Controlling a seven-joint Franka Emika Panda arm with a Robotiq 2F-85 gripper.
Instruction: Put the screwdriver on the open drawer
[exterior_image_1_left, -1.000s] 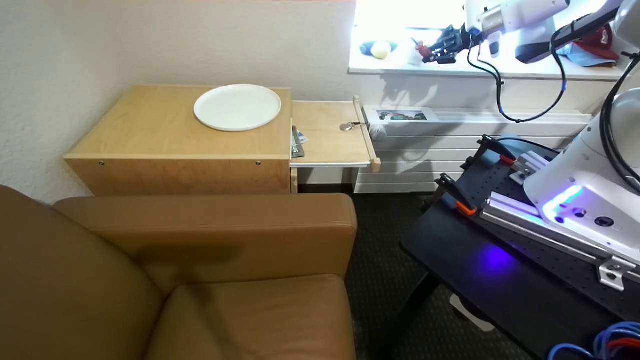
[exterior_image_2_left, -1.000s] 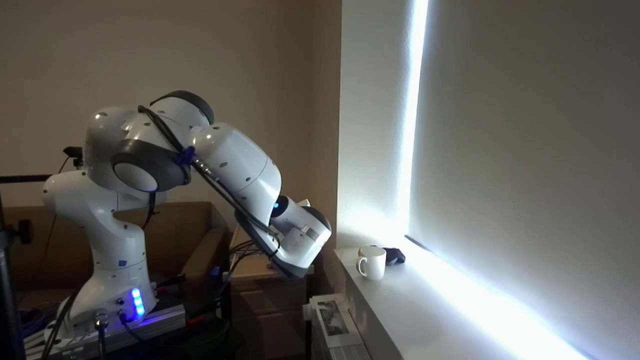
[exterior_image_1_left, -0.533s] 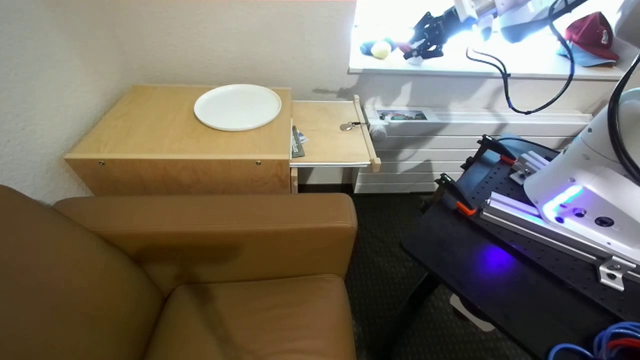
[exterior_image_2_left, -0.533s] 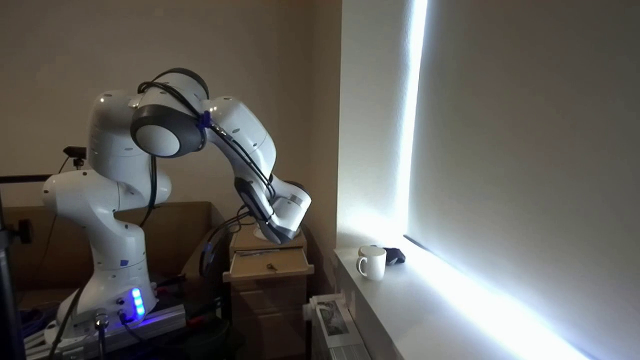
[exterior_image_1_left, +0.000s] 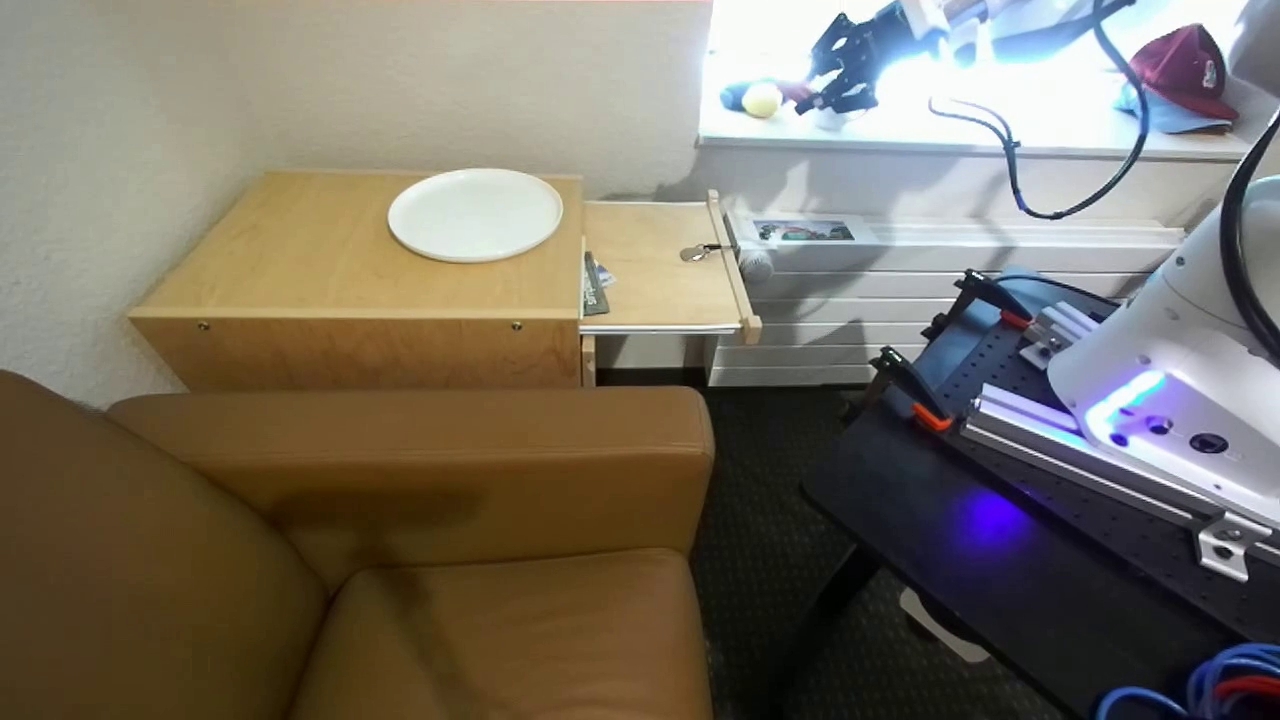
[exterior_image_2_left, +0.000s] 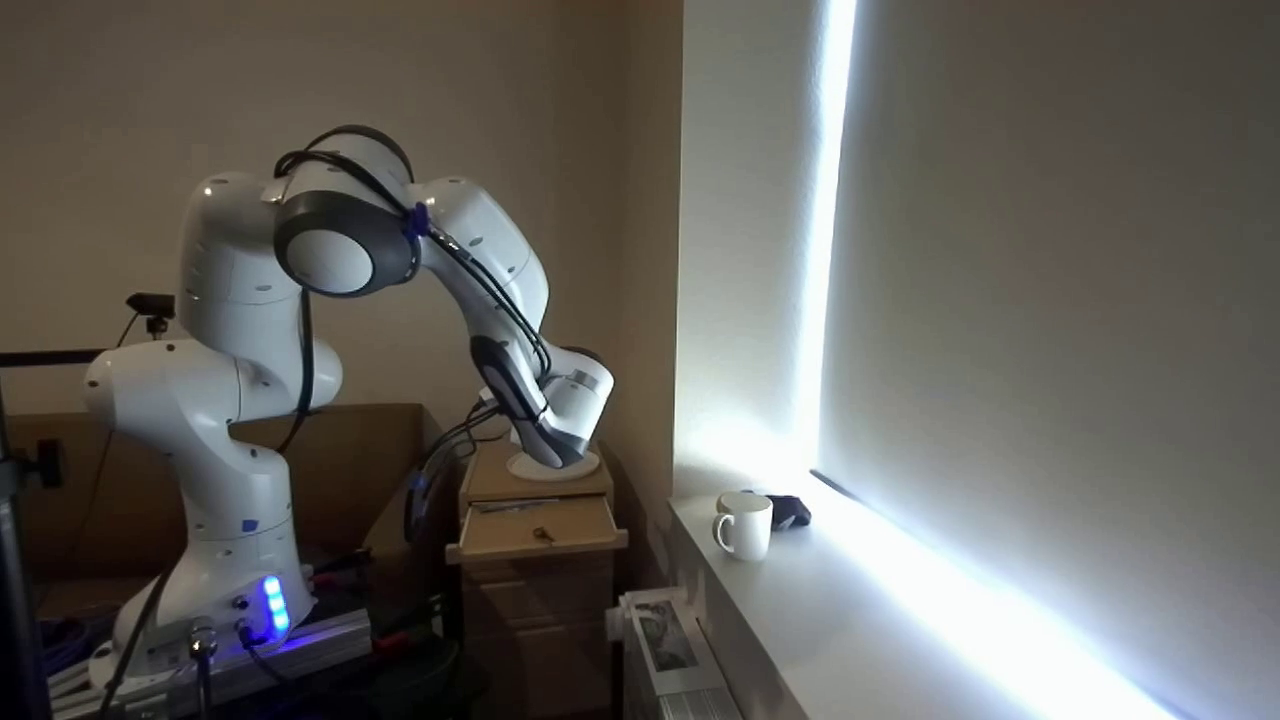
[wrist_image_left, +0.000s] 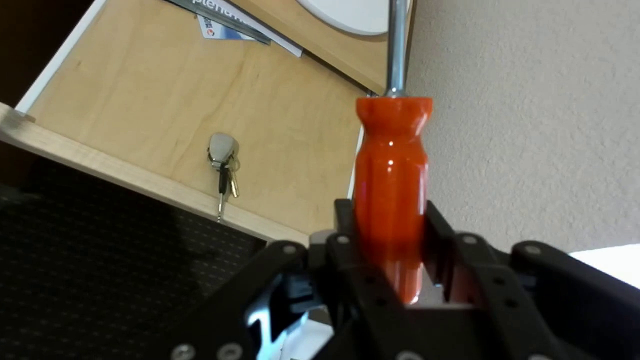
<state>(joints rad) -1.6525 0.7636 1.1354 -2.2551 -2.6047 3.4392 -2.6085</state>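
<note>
We confirm in the wrist view that the gripper is clamped around the orange-red handle of the screwdriver, one finger on each side. We locate the screwdriver in that grip, raised clear of the pulled-out drawer; its shaft points to the top of the view and passes in front of the cabinet. We identify in the drawer the keys, lying at the front rail, and a card partly covered by a grey strip at the cabinet end. In both exterior views, we note the plate resting on the cabinet; in an exterior view, the mug stands upright on the sill.
</note>
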